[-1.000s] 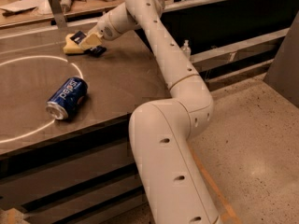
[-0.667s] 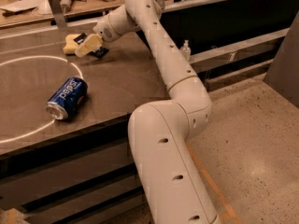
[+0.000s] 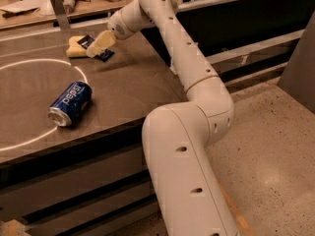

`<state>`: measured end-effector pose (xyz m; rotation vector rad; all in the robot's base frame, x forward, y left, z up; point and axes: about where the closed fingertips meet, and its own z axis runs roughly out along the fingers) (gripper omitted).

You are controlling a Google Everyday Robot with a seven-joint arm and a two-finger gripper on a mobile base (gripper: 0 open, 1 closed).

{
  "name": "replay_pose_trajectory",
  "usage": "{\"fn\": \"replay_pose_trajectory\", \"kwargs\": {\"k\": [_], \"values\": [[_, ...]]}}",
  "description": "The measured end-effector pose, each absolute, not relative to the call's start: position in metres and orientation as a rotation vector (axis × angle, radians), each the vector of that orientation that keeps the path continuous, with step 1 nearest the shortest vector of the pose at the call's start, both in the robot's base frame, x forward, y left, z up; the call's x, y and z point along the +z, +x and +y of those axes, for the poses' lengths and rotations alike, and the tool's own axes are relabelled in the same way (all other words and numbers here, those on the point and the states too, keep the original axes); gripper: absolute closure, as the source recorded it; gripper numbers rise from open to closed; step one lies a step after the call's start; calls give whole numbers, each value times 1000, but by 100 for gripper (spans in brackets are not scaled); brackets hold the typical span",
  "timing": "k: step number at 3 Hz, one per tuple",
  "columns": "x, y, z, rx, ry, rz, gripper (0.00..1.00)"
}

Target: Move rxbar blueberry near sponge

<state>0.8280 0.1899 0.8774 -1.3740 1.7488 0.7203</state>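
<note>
My end effector (image 3: 101, 43) hovers over the rxbar blueberry (image 3: 105, 56), right beside the sponge (image 3: 74, 47), upper left of frame. It's not gripping.

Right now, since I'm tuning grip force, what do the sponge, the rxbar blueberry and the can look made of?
The sponge looks like matte pale yellow foam with rounded edges. The rxbar blueberry shows thin dark wrapper, probably plastic film, partly hidden by the gripper over it. The can seems aluminium: glossy blue print, silvery rim.
</note>
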Motion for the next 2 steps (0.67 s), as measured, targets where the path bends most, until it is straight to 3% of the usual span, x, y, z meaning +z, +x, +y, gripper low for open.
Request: {"fn": "replay_pose_trajectory", "kwargs": {"k": [2], "values": [[896, 816, 136, 577, -1398, 1798, 0]]}}
